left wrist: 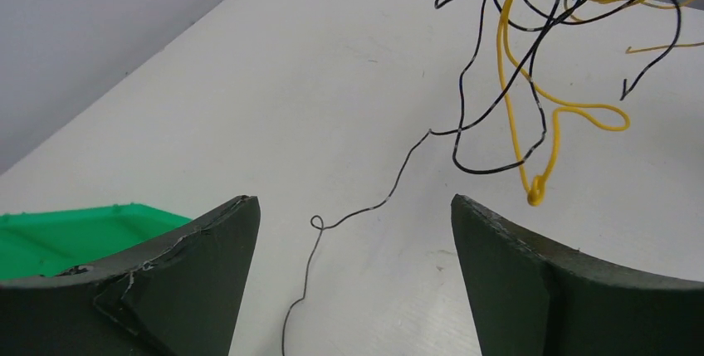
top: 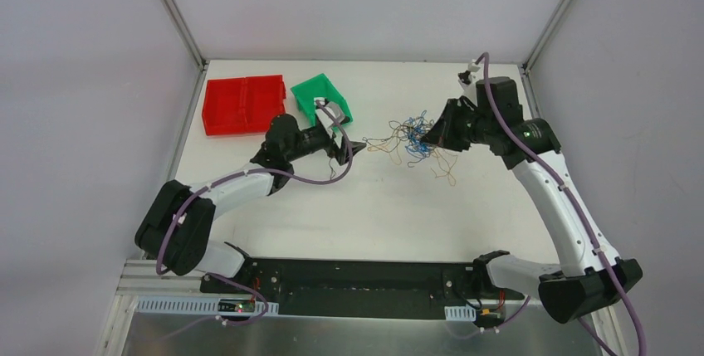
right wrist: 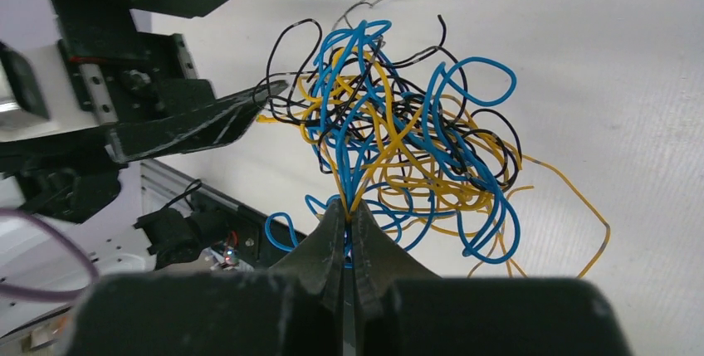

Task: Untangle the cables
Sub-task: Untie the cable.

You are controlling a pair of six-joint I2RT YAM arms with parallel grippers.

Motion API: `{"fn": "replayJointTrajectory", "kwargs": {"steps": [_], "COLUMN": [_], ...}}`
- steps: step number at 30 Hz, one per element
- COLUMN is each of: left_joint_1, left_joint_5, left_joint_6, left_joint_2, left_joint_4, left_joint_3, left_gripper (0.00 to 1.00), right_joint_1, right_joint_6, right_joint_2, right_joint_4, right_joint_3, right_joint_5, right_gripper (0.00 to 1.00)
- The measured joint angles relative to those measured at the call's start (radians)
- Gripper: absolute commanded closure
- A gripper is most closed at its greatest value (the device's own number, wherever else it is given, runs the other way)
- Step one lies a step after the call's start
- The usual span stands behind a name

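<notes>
Pinching tight, your right gripper has its two fingertips pressed together on blue and yellow strands at the near edge of the cables, a knotted clump of blue, yellow and black wire. That grip looks meant to anchor the clump so a strand can be drawn out from the opposite side.

Your left gripper has its fingers spread wide and grasps nothing. A single dark strand trails out of the clump and hangs in the air between the two fingers, touching neither as far as the wrist view shows. The placement reads as lining up to take this loose end and pull it toward 9 o'clock.

From above, the clump is held up above the white table at about 2 o'clock from its centre. The right gripper meets the clump's 3 o'clock edge and the left gripper waits just off its 9 o'clock side. A green bin at 11 o'clock and a red bin at 10 o'clock stand well apart from the wires.
</notes>
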Motion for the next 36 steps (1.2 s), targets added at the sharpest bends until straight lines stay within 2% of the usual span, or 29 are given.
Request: {"fn": "replayJointTrajectory", "kwargs": {"steps": [5, 13, 18, 27, 30, 34, 35, 36], "left_joint_1": [0.000, 0.000, 0.000, -0.033, -0.047, -0.064, -0.068, -0.073], "left_joint_5": [0.030, 0.066, 0.104, 0.175, 0.196, 0.199, 0.199, 0.199], "left_joint_6": [0.035, 0.024, -0.055, -0.233, -0.287, -0.323, -0.330, -0.339], "left_joint_2": [0.051, 0.068, 0.088, 0.238, 0.248, 0.248, 0.248, 0.249], "left_joint_4": [0.165, 0.301, 0.409, 0.568, 0.610, 0.642, 0.646, 0.649], "left_joint_3": [-0.048, -0.079, -0.074, 0.003, 0.007, 0.019, 0.027, 0.036], "left_gripper": [0.10, 0.08, 0.12, 0.18, 0.33, 0.42, 0.52, 0.69], "right_joint_1": [-0.003, -0.022, -0.024, -0.028, -0.032, -0.036, -0.036, -0.036], "right_joint_6": [0.046, 0.138, 0.200, 0.303, 0.317, 0.334, 0.339, 0.343], "right_joint_2": [0.002, 0.002, 0.006, 0.013, 0.013, 0.012, 0.012, 0.013], "right_joint_4": [-0.012, 0.008, 0.051, 0.144, 0.156, 0.178, 0.182, 0.186], "right_joint_3": [0.065, 0.166, 0.169, 0.147, 0.135, 0.111, 0.105, 0.100], "right_joint_5": [-0.071, -0.187, -0.250, -0.329, -0.333, -0.338, -0.339, -0.340], "right_gripper": [1.00, 1.00, 1.00, 1.00, 1.00, 1.00, 1.00, 1.00]}}
